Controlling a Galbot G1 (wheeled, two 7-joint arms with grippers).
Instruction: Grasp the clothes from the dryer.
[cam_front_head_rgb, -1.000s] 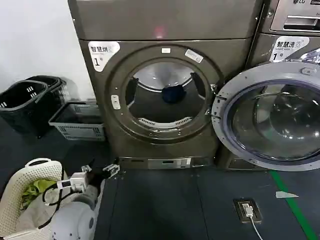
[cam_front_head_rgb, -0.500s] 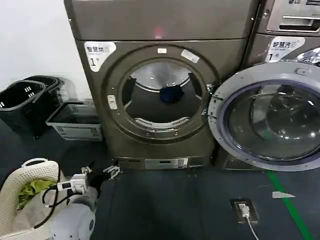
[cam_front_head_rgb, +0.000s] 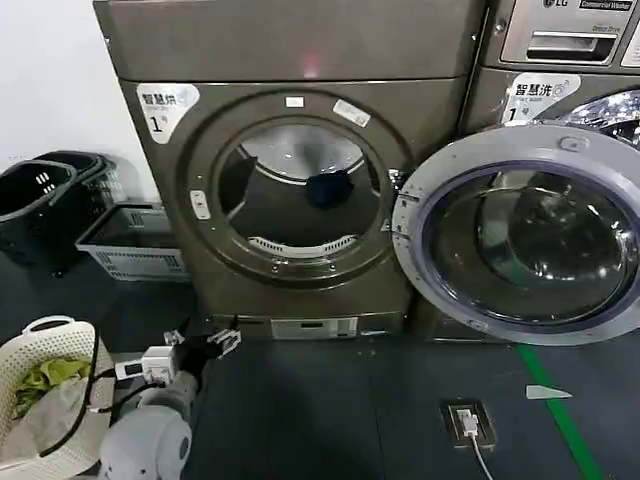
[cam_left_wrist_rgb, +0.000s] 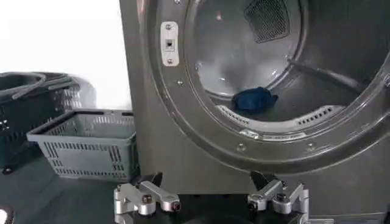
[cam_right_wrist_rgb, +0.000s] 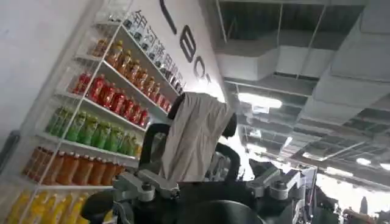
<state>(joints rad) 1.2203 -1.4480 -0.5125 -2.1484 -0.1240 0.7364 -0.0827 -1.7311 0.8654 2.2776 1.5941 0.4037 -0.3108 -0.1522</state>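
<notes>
with the door (cam_front_head_rgb: 520, 235) swung open, the clothes (cam_front_head_rgb: 328, 187) lie ungrasped inside the dryer (cam_front_head_rgb: 290, 160), while the left gripper (cam_front_head_rgb: 205, 343) hangs low before it, fingers spread wide and empty.

We are reading "1" on the white sticker (cam_front_head_rgb: 165, 104) of the dryer (cam_front_head_rgb: 290, 60), and "LG" (partly cut off) on the neighbouring machine (cam_front_head_rgb: 560, 40).

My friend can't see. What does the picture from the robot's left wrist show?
A small dark navy-blue bundle of clothes lies inside the big bronze-grey metal dryer's open round drum. The left hand waits open below it, near a grey plastic basket.
</notes>
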